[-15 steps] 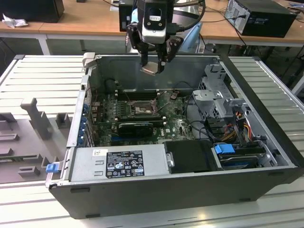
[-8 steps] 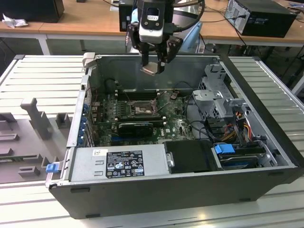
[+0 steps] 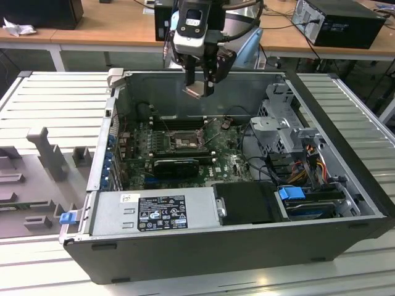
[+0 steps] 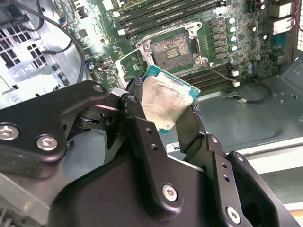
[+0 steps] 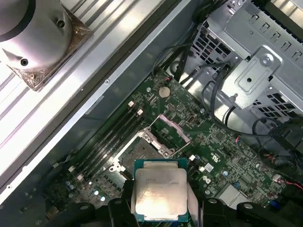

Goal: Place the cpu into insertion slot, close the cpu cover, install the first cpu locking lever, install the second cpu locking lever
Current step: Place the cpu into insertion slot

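Observation:
My gripper (image 3: 200,88) hangs above the open computer case, shut on the cpu (image 3: 199,91). In both wrist views the cpu (image 4: 166,100) (image 5: 160,191) is a pale silvery square on a green base, clamped by its edges between the black fingers (image 4: 142,130). The insertion slot (image 3: 184,143) lies well below it on the green motherboard (image 3: 231,165), its dark recessed centre (image 4: 173,47) (image 5: 136,152) bare. The cpu cover (image 5: 171,130) stands tilted up at one side of the slot.
Long black memory slots (image 4: 165,14) run beside the slot. A grey power supply (image 3: 154,213) fills the case's near side. The metal drive cage (image 3: 284,123) with loose cables (image 3: 302,169) is on the exterior view's right. A grey fixture (image 3: 43,148) lies outside the case on the left.

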You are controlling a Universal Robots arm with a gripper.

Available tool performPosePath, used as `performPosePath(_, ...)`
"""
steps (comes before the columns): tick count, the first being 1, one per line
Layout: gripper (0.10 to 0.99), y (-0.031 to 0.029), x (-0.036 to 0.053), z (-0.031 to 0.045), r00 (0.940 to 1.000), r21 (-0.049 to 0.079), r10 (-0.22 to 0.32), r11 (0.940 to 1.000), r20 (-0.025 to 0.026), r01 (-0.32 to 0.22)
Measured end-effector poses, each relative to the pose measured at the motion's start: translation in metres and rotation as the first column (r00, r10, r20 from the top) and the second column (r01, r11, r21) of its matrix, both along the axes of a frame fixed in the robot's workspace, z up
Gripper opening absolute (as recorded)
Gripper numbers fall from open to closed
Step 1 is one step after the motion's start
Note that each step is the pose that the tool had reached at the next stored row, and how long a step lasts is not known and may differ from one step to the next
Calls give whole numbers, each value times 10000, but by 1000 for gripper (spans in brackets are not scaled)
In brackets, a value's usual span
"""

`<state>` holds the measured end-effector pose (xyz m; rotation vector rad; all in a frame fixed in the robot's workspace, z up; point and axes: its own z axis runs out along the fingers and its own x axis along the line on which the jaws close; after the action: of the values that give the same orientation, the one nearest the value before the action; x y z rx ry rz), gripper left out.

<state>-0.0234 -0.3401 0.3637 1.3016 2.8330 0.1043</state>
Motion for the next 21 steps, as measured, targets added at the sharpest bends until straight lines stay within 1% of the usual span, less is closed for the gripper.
performPosePath(3, 525, 0, 0, 0, 9982, -28, -601, 9982, 1, 601)
performPosePath(5, 525, 0, 0, -1, 9932, -52, -1165, 9932, 0, 1165)
performPosePath(7, 525, 0, 0, -1, 9904, -61, -1382, 9904, -1, 1382)
performPosePath(8, 525, 0, 0, -1, 9877, -70, -1561, 9877, 0, 1561)
performPosePath(10, 525, 0, 0, -1, 9798, -91, -1998, 9798, 1, 1998)
performPosePath(12, 525, 0, 0, -2, 9751, -99, -2219, 9750, 2, 2218)
performPosePath(14, 525, 0, 0, -2, 9666, -117, -2563, 9665, 3, 2563)
performPosePath(15, 525, 0, 0, -2, 9606, -125, -2778, 9606, 3, 2778)
performPosePath(17, 525, 0, 0, -2, 9545, -132, -2984, 9544, 3, 2983)
performPosePath(18, 525, 0, 0, -2, 9459, -146, -3246, 9457, 5, 3246)
performPosePath(19, 525, 0, 0, -3, 9398, -156, -3416, 9397, 7, 3416)
performPosePath(20, 525, 0, 0, -3, 9299, -172, -3679, 9297, 9, 3678)
performPosePath(21, 525, 0, 0, -4, 9223, -183, -3865, 9221, 10, 3864)
